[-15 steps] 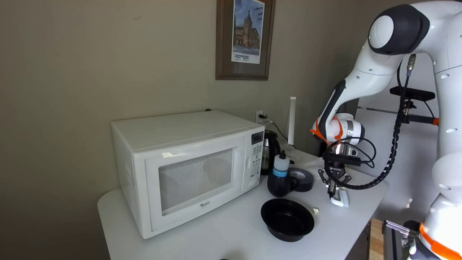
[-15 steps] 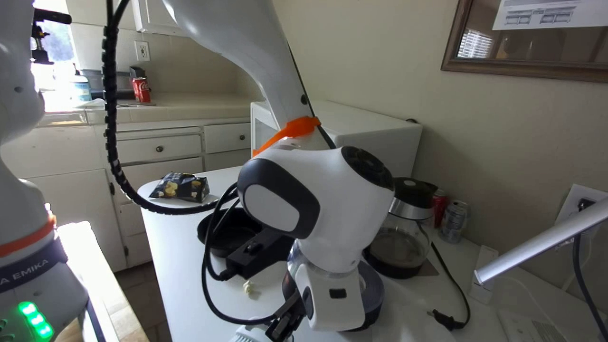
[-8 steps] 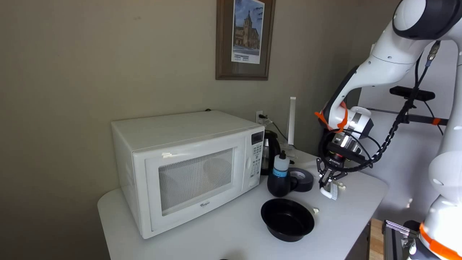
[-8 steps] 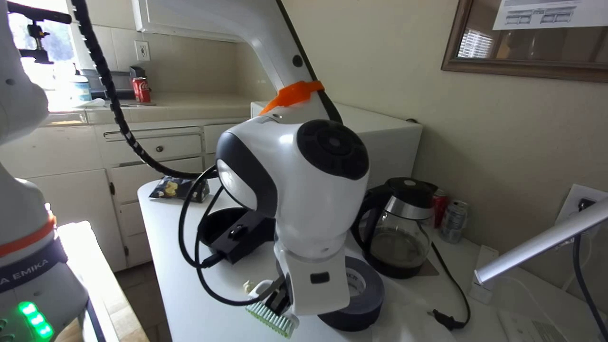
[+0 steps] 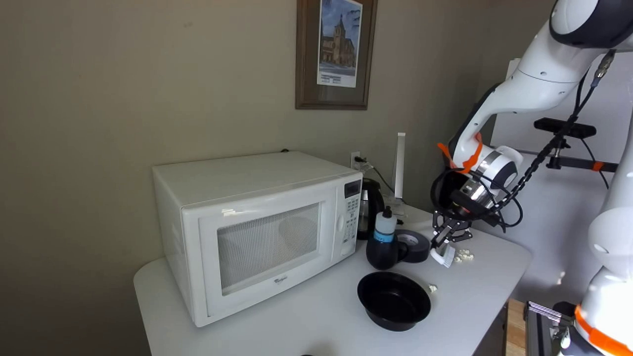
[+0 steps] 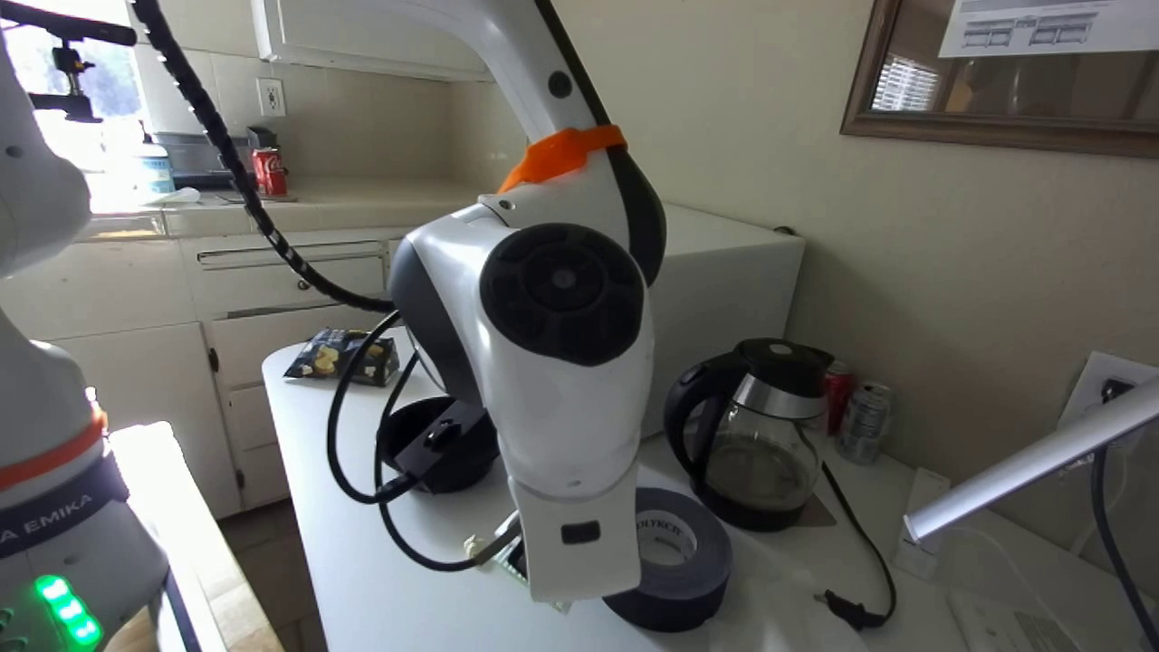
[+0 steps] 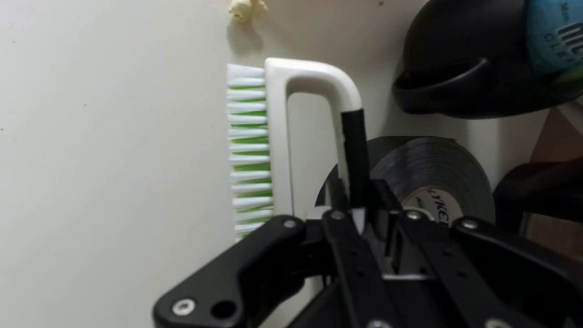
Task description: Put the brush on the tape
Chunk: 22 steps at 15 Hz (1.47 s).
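Note:
The brush is white with white and green bristles [image 7: 249, 150]. My gripper [image 7: 357, 196] is shut on the black-wrapped part of its white handle [image 7: 314, 70]. In an exterior view the brush [image 5: 447, 256] hangs tilted from the gripper [image 5: 437, 242], just beside the tape. Its height above the table is hard to tell. The tape, a squat dark roll [image 5: 420, 249], lies flat on the table. In the wrist view the brush handle overlaps the near edge of the tape [image 7: 471, 177]. In an exterior view the tape [image 6: 675, 598] is partly behind the wrist, which hides the fingers.
A black mug [image 5: 380, 257] and a bottle with a blue label [image 5: 384, 236] stand against the tape. A black bowl [image 5: 393, 301] sits in front. A glass kettle [image 6: 768, 453] stands behind the tape, near the microwave [image 5: 267, 237]. Popcorn bits [image 5: 464, 255] lie near the brush.
My gripper has moved toward the tape, carrying the brush with it, and the wrist has tilted more. The tape and the other things have not moved.

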Available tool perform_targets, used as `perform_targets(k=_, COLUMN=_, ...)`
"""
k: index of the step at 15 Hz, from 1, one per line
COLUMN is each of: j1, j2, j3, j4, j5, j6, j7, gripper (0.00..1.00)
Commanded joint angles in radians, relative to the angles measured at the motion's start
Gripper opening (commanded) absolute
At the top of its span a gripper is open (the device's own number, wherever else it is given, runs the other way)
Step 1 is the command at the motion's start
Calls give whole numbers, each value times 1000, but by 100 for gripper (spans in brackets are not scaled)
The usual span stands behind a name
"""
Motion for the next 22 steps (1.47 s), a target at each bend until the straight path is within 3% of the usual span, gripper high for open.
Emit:
perform_targets(k=1, j1=23, j2=2, j3=-25, j4=-2, j5=-2, j6=-3, j7=2, gripper=18)
perform_targets(k=3, j1=23, j2=4, j3=-26, j4=-5, j5=-3, j6=-3, j7=3, gripper=18)
perform_targets(k=4, j1=24, j2=4, j3=-26, j4=-5, j5=-3, j6=-3, j7=3, gripper=5)
perform_targets(k=12, j1=9, j2=-18, j3=-29, j4=-17, j5=350, j6=-48, j7=-279, gripper=5)
perform_targets(k=18, j1=13, j2=47, j3=-54, j4=-28, j5=473, j6=-129, j7=-383, gripper=5)
perform_targets(k=22, j1=4, j2=71, j3=-70, j4=-28, j5=603, j6=-177, j7=-539, gripper=5)
